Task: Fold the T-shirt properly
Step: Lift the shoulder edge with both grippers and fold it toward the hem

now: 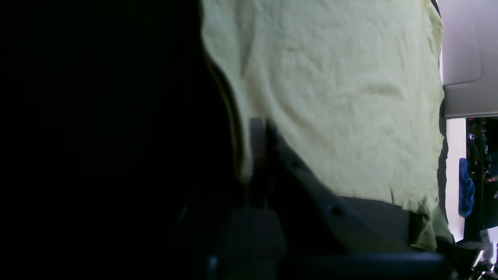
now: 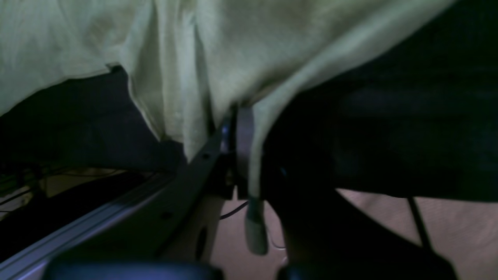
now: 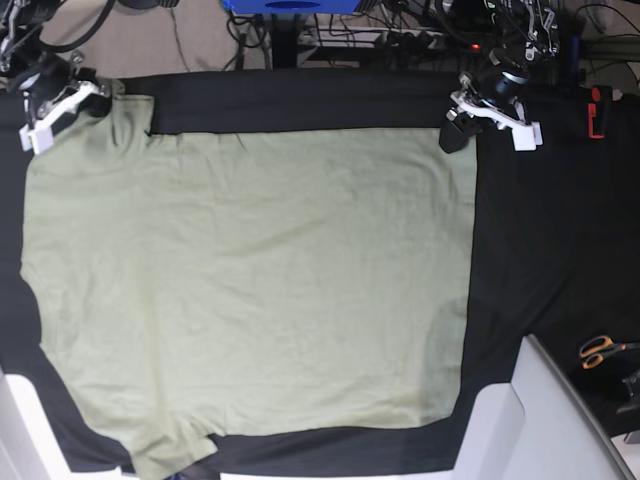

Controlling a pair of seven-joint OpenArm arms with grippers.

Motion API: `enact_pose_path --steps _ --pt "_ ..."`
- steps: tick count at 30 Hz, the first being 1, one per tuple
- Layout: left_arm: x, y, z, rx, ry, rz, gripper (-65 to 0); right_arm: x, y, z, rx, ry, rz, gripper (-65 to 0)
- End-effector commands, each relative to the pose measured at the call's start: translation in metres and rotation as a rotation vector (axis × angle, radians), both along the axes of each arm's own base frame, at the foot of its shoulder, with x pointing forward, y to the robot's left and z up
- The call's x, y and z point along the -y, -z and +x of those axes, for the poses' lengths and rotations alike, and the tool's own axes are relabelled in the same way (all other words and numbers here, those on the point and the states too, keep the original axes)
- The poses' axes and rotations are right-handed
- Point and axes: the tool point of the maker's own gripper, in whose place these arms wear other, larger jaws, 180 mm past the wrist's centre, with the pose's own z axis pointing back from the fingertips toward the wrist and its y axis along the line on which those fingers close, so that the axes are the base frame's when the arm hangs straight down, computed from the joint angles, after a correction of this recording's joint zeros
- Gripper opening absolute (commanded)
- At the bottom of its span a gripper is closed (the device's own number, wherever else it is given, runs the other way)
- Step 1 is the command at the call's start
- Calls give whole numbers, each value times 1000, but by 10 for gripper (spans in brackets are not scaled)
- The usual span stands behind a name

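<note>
The T-shirt [image 3: 250, 290] lies spread flat on the black cloth [image 3: 530, 250] over the surface, its long axis running side to side. The left gripper [image 3: 462, 128] is closed on one far corner, the right gripper [image 3: 60, 105] closed on the other; both edges must travel toward the near side.

T-shirt [image 3: 250, 290]: 1 | black cloth [image 3: 540, 250]: 1 | grippers: 2, left gripper [image 3: 458, 128], right gripper [image 3: 45, 120] | scissors [image 3: 600, 350]: 1 pair
</note>
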Motion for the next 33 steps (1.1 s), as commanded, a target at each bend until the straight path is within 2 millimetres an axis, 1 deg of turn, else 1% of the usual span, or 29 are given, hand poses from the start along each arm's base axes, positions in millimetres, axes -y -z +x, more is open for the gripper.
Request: enact_pose_path --steps 1,5,7,9,13,16,17,21,22,25,28,29,33 --pt "-2 2 -6 -29 7 9 -650 12 -13 10 47 -2 -30 -648" --pt "-9 -11 4 -12 -15 50 -650 13 -23 23 55 -39 -53 -648" --pt "-15 -15 7 -14 -36 68 -650 19 -30 29 63 -53 -72 -648" --pt "-18 -22 11 -4 -42 83 -650 20 -33 36 69 -62 -78 -648" --pt "-13 -26 15 -35 4 84 -650 28 -40 49 83 -75 -100 -648" --pt "-12 -35 28 -11 20 91 -650 28 -44 60 91 -86 -103 -648" --pt "-13 -34 28 -22 14 90 -650 29 -47 65 96 -89 -104 -648" --pt "-14 -37 41 -24 -7 88 -650 34 -59 87 130 -102 -122 -648" --pt "-11 -38 44 -27 5 81 -650 35 -62 93 143 -101 -125 -648" --pt "-6 -39 52 -36 32 70 -650 45 -74 110 176 -106 -149 -648" --pt "-3 -42 64 -29 51 66 -650 49 -75 126 186 -92 -126 -648" --pt "-2 -44 68 -25 57 64 -650 55 -74 130 183 -86 -123 -648" --pt "3 -52 84 -10 81 57 -650 59 -69 144 173 -60 -78 -648"
